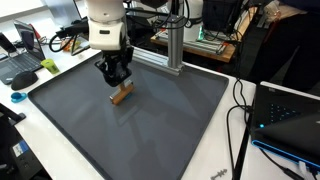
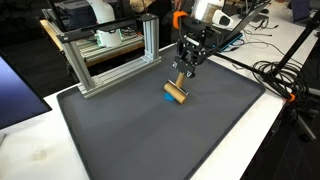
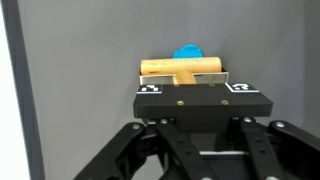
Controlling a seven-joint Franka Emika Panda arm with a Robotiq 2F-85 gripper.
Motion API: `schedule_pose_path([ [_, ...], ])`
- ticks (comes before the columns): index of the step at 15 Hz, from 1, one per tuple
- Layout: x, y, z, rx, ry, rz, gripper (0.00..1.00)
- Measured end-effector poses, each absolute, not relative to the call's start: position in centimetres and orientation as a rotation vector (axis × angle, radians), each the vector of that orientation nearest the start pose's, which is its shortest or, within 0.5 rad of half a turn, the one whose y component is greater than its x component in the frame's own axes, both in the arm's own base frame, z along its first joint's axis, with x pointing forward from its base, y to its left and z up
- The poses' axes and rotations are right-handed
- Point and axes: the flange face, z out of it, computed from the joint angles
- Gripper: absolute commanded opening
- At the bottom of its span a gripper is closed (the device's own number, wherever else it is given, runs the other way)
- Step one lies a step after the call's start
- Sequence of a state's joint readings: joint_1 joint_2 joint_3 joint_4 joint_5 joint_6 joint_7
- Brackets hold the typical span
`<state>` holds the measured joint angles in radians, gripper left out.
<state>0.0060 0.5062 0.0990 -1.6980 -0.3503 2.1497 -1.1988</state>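
A T-shaped wooden piece (image 1: 121, 94) (image 2: 177, 92) (image 3: 180, 68) lies low over the dark grey mat (image 1: 150, 125) (image 2: 170, 135), towards its back. A small blue part (image 2: 168, 97) (image 3: 187, 52) shows at its far side. My gripper (image 1: 115, 74) (image 2: 186, 70) (image 3: 183, 92) stands straight above it, shut on the wooden piece's short stem. In the wrist view the stem runs in under a black plate with two square markers, which hides my fingertips. Whether the piece touches the mat I cannot tell.
An aluminium frame (image 1: 175, 45) (image 2: 110, 55) stands along the mat's back edge. Cables (image 1: 240, 110) (image 2: 275, 75) trail over the white table beside the mat. A laptop (image 1: 20, 62) and a black device (image 1: 290, 115) sit off the mat.
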Motion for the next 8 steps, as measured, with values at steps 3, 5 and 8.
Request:
schedule_pose_path([
  [3, 66.50, 5.57, 30.01, -2.418, -2.251, 0.265, 0.22],
  [5, 66.46, 5.85, 29.99, -2.413, -2.251, 0.260, 0.22],
  [8, 66.47, 5.76, 29.93, -2.416, -2.249, 0.261, 0.22],
])
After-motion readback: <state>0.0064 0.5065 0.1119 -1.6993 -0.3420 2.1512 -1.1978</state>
